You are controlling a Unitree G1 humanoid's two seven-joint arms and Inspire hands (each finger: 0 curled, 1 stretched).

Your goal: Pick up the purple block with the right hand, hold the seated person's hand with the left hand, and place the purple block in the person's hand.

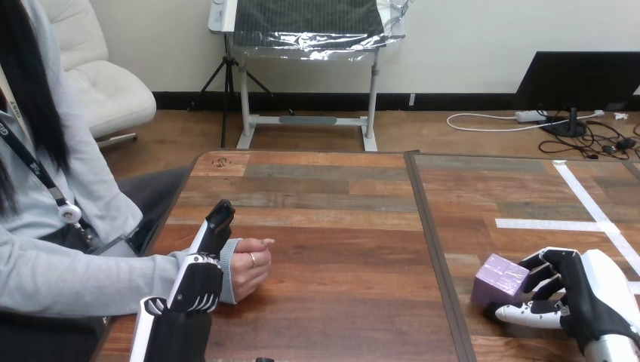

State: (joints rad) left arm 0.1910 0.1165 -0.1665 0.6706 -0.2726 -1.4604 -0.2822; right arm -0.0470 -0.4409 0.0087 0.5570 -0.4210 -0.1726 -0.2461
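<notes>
1. The purple block [500, 277], a pale lilac cuboid, sat low at the right side of the table [340, 249], pinched between the fingers and thumb of the right robot hand [581, 298].
2. The person's hand [249, 268] rested on the table's left side, loosely curled, well apart from the block.

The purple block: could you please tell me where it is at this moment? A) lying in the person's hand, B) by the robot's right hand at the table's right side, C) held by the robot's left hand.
B: the purple block is at the table's right side, with the right hand curled round it, well apart from the person's hand.
</notes>
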